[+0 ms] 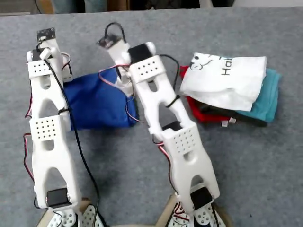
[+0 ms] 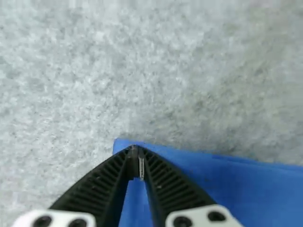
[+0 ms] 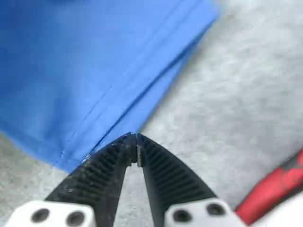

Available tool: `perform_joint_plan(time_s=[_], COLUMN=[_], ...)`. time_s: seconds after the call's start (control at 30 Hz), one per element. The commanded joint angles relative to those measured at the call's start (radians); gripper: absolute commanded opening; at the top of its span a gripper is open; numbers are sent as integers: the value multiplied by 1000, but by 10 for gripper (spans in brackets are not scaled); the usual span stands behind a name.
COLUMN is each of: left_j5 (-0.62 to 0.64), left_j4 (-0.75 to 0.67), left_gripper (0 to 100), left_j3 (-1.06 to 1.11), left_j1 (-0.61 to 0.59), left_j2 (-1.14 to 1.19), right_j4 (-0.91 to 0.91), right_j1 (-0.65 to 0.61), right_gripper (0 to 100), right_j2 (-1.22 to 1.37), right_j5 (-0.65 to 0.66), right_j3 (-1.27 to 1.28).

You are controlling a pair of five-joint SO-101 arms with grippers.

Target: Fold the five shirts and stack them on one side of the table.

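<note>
A folded blue shirt point(image 1: 99, 104) lies on the grey table between my two arms. My left gripper point(image 2: 136, 152) is shut, its tips pressed together on the blue shirt's point(image 2: 227, 189) far left corner. My right gripper point(image 3: 133, 142) is shut too, its tips in the air above the far right edge of the blue shirt point(image 3: 80, 71). To the right sits a stack with a white printed shirt point(image 1: 225, 80) on top, and teal point(image 1: 267, 101), red point(image 1: 201, 113) and black point(image 1: 246, 120) shirts under it.
Bare grey table point(image 1: 255, 179) spreads in front of the stack and to the near right. A strip of the red shirt point(image 3: 279, 187) lies close beside my right gripper. The arm bases stand at the near edge.
</note>
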Motion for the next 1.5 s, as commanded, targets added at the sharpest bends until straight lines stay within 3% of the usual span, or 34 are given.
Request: perform_joint_plan(time_s=[0.0, 0.17, 0.27, 0.43, 0.63, 0.8, 1.0, 1.1, 1.23, 1.47], left_j5=[11, 11, -2, -38, -40, -146, -238, -236, -242, -344], left_j4=[37, 63, 29, 8, 49, 163, 164, 167, 169, 166], left_gripper=[29, 30, 29, 29, 29, 29, 32, 33, 34, 34], left_j3=[-139, -119, -39, -2, -113, -298, -288, -275, -140, 581], left_j1=[10, 7, 15, -2, -16, -18, -104, -166, -277, -361], left_j2=[-14, -11, 9, 48, 46, 49, 2, -37, -164, -628], right_j4=[-109, -428, -505, -408, -226, -180, 12, 15, 15, -55], right_j1=[-8, -8, 23, 69, 55, 48, 23, 20, -49, -150], right_gripper=[15, 15, 15, 15, 15, 15, 40, 116, 115, 201], right_j2=[-68, 133, 274, 355, 348, 257, 87, 2, -156, -372], right_j5=[5, 5, 5, 5, 12, 12, 5, -68, -236, -568], right_j3=[-67, -74, -77, -211, -570, -562, -561, -504, -200, 441])
